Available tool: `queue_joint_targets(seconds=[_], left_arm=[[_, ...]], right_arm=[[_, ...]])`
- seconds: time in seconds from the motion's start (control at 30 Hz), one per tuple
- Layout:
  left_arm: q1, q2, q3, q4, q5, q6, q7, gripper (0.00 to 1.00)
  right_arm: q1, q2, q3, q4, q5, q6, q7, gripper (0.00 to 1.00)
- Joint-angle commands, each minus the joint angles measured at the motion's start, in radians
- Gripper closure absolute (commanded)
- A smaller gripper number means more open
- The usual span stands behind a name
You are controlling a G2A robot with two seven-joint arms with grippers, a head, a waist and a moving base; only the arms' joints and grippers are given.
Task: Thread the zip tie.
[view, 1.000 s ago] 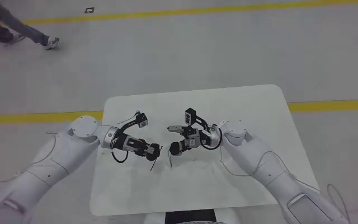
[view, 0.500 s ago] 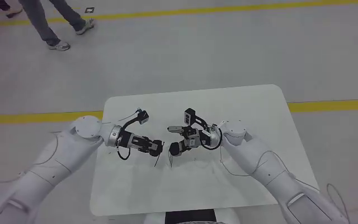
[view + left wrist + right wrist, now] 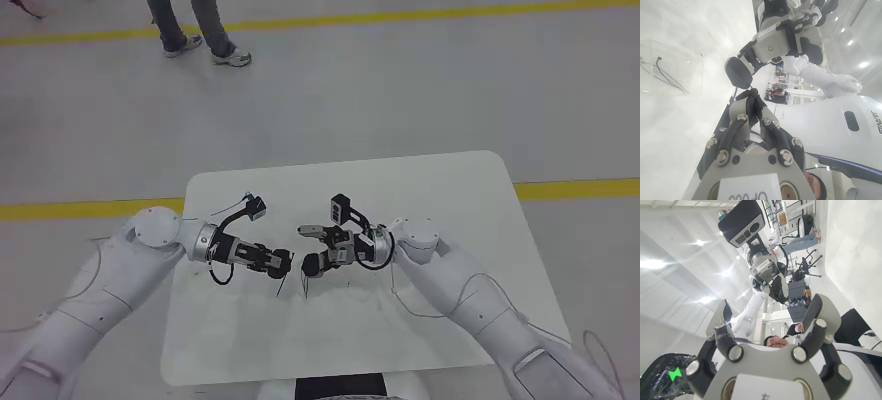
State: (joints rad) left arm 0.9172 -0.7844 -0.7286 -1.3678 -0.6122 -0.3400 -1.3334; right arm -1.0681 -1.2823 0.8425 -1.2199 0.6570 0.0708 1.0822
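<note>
Over the middle of the white table (image 3: 450,200), my left gripper (image 3: 281,263) is shut on a thin black zip tie (image 3: 279,286), which hangs down from its tips. In the left wrist view its black-padded fingers (image 3: 745,106) are pressed together, and a short end of the zip tie (image 3: 752,88) sticks out at the tip. My right gripper (image 3: 311,264) faces it from a small gap away and is open, with nothing between its fingers (image 3: 726,311). One of its round black pads (image 3: 738,73) sits almost against the tie's end.
A clear box (image 3: 672,62) with several loose black ties lies on the table, in the left wrist view. Bare tabletop surrounds both grippers, and the table's front edge (image 3: 300,372) is well away from them.
Over the last second my left gripper moved right with the tie, closing the gap to the right gripper. The right arm stayed still.
</note>
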Motion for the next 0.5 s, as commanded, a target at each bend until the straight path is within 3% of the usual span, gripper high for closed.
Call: queue_joint_targets(seconds=[0.0,0.03,0.07,0.1,0.23,0.47], left_arm=[[0.000,0.000,0.000,0.000,0.000,0.000,0.000,1.00],[0.000,0.000,0.000,0.000,0.000,0.000,0.000,1.00],[0.000,0.000,0.000,0.000,0.000,0.000,0.000,1.00],[0.000,0.000,0.000,0.000,0.000,0.000,0.000,1.00],[0.000,0.000,0.000,0.000,0.000,0.000,0.000,1.00],[0.000,0.000,0.000,0.000,0.000,0.000,0.000,1.00]], right_arm=[[-0.003,0.001,0.002,0.001,-0.005,-0.004,-0.002,0.03],[-0.005,0.001,0.003,0.002,-0.004,-0.007,-0.002,0.09],[-0.007,0.000,0.003,0.003,-0.003,-0.010,-0.002,0.47],[-0.009,0.000,0.004,0.005,-0.002,-0.014,-0.003,0.57],[-0.016,-0.001,0.005,0.008,0.001,-0.037,-0.006,0.67],[-0.025,-0.004,0.001,0.015,-0.007,-0.063,-0.015,0.72]])
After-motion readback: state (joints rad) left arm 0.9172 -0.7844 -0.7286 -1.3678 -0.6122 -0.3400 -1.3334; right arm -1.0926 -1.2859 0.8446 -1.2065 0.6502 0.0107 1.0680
